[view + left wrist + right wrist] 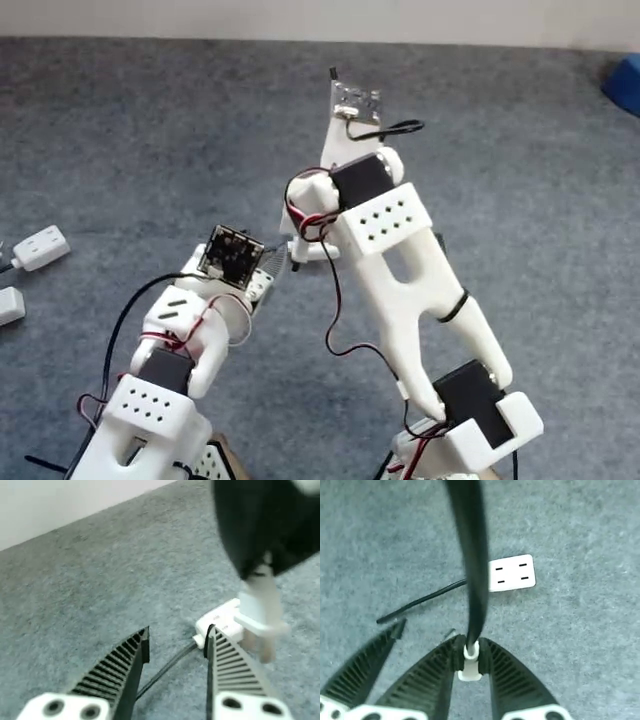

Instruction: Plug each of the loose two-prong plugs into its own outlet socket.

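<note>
One white two-prong plug (468,671) is pinched in my right gripper (469,646), its black cord rising out of the closed fingers. It is held over the grey carpet, near the white outlet socket (512,572) but short of it. The socket lies flat with its slots facing up. I judge this the carry-and-align step — nothing is seated yet. Next I need the prongs squared to one slot pair, then a straight push down; the light socket may slide. My right arm reaches forward over mid-table, wrist tipped down. My left gripper (177,639) sits low with fingers spread, the socket's cable running between them and the block just beside one fingertip — handy for bracing.
</note>
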Controlling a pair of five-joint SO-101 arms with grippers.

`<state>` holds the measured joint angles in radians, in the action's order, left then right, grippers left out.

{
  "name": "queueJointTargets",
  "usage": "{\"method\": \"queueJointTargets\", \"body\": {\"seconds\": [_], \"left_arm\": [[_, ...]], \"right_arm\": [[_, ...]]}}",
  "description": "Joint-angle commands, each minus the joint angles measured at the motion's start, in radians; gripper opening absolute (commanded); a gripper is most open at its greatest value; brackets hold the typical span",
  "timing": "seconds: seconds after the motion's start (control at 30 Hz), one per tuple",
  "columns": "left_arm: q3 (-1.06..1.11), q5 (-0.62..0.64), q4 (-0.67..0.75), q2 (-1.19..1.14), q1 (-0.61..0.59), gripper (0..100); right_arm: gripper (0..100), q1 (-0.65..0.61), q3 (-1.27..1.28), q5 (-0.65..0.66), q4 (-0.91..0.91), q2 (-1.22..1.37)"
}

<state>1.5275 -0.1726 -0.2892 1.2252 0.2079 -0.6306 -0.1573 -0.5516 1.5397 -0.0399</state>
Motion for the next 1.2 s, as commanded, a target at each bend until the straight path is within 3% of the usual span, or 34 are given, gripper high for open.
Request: {"method": "queueJointTargets", "body": {"seconds": [0.0,0.17,0.4,0.53,0.6,0.83,1.17], "left_arm": [[0.007,0.003,0.048,0.005,-0.022,20],[0.007,0.005,0.057,0.005,-0.022,20],[-0.030,0.005,0.012,0.007,-0.007,20],[-0.035,0.003,-0.006,0.016,-0.051,20],[-0.035,0.003,-0.005,0.016,-0.108,20],[-0.008,0.005,-0.003,0.016,-0.202,20],[0.005,0.003,-0.002,0.013,-0.202,20]], "right_arm": [[0.6,-0.012,-0.047,0.057,0.036,-0.048],[0.6,-0.004,-0.047,0.064,0.022,-0.045],[0.6,0.107,0.099,0.080,-0.219,-0.044],[0.6,0.203,0.242,0.371,-0.312,-0.045],[0.6,0.239,0.318,0.430,-0.386,-0.053],[0.6,0.239,0.470,0.404,-0.630,-0.056],[0.5,0.193,0.430,0.391,-0.680,-0.073]]}}
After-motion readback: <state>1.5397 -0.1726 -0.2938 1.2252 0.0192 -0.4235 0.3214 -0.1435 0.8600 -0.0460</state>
